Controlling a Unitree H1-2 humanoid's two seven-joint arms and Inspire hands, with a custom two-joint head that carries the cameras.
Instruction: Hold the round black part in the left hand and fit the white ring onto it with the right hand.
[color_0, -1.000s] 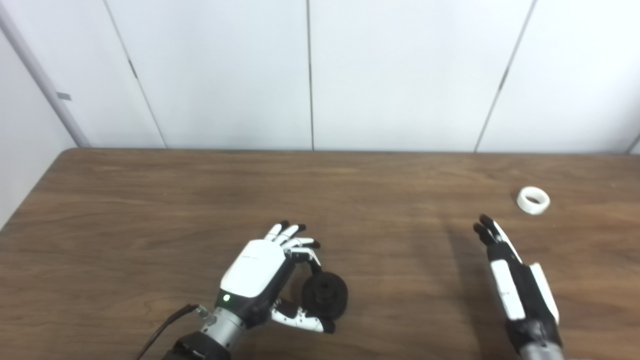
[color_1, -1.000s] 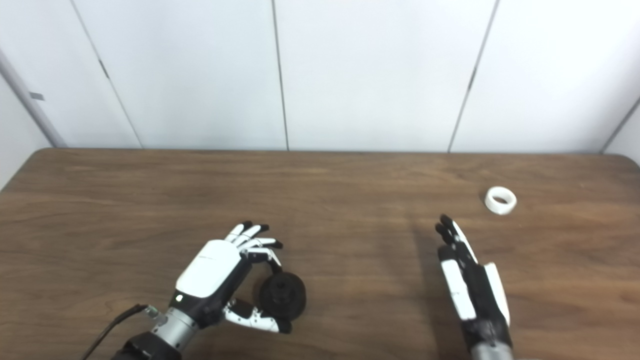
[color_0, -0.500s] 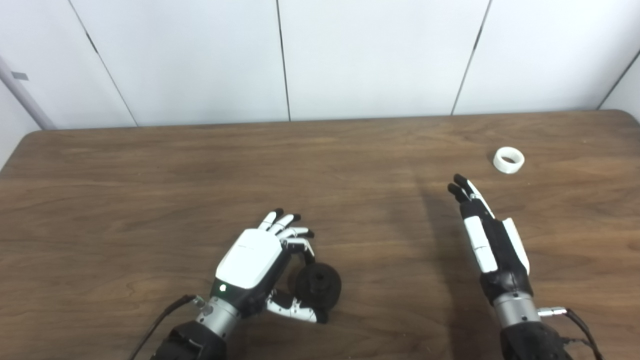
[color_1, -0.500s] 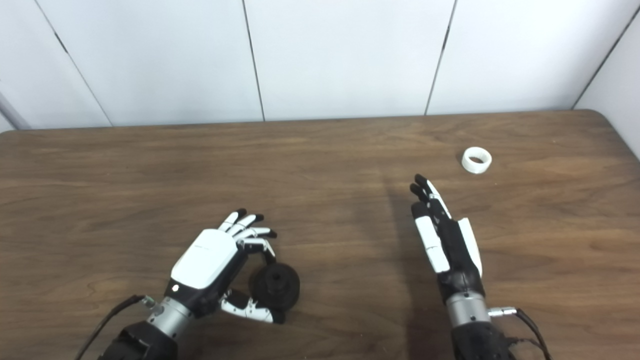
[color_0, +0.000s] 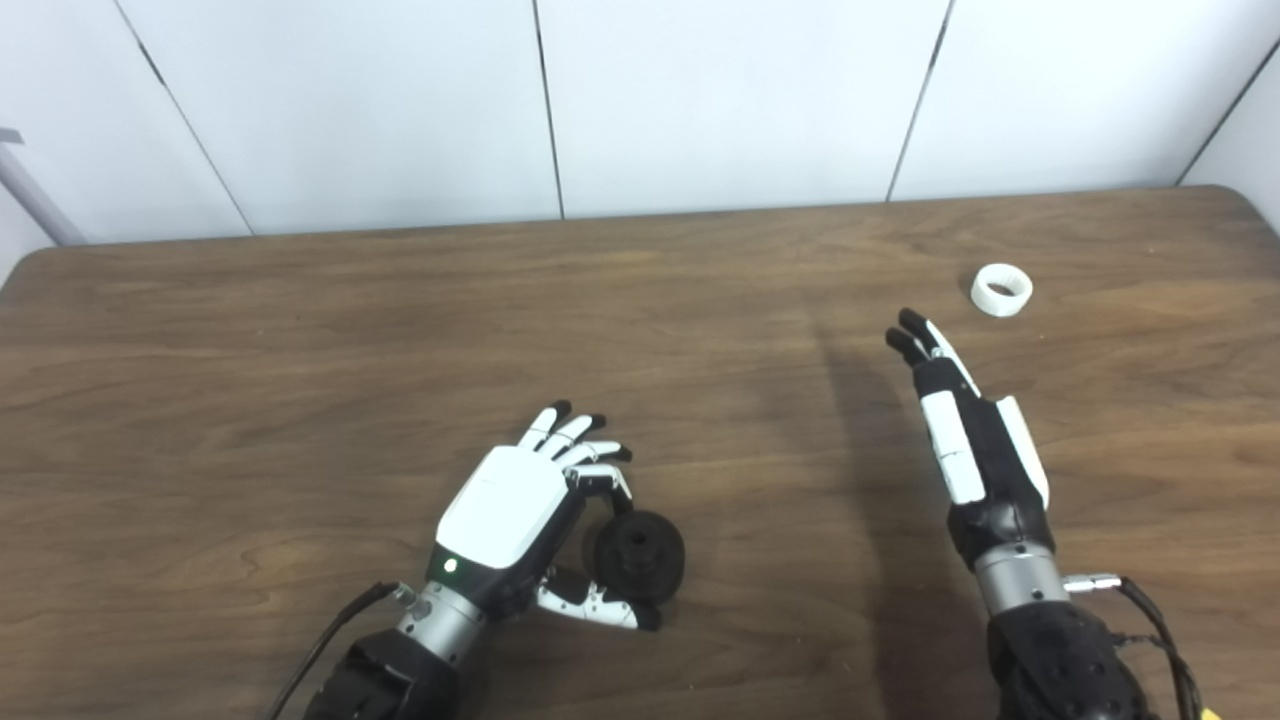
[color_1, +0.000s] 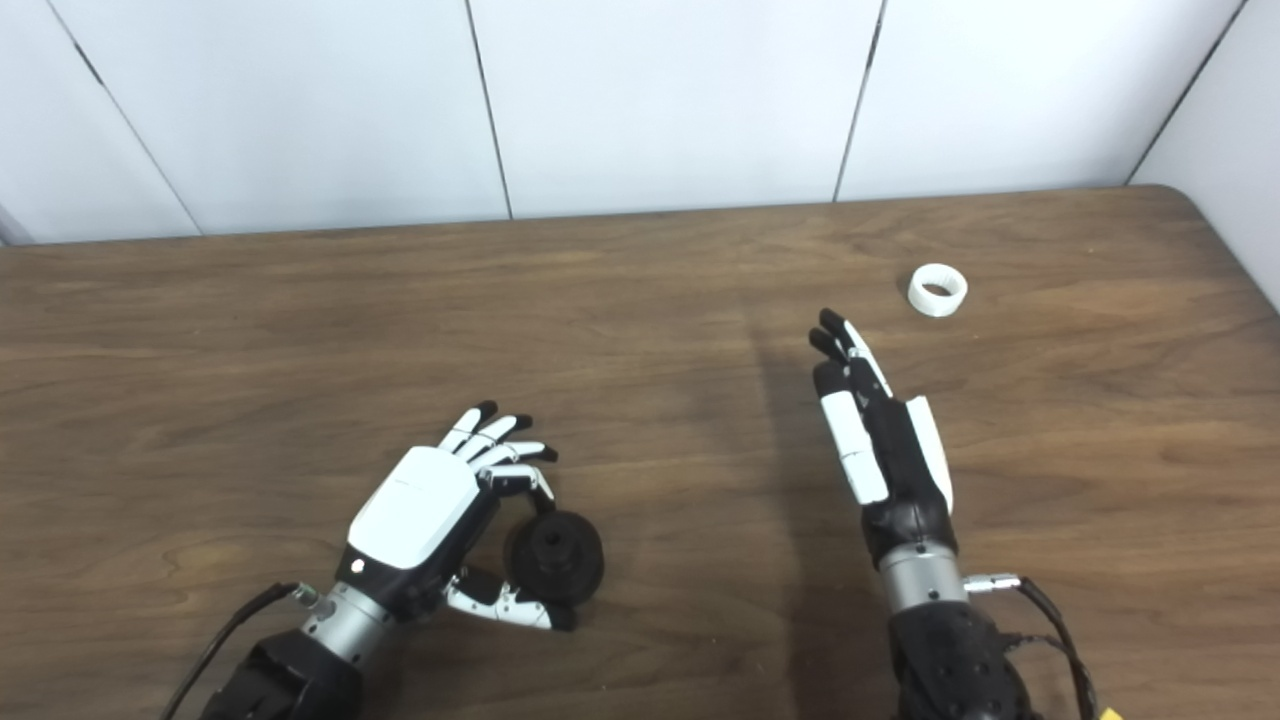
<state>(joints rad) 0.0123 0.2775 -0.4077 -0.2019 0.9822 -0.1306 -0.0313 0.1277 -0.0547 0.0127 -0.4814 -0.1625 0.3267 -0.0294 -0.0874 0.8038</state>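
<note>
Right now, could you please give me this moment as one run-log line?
left hand: shut on black part | right hand: open, short of ring | ring: on table, not fitted

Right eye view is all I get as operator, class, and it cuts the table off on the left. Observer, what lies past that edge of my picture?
Observer: In the left eye view the table ends there in a rounded far-left corner, which your picture crops out.
Operator: Is anything standing behind that corner?
Observer: Yes, a grey pole slants up the white wall just beyond it, running out of the picture's left edge.
</note>
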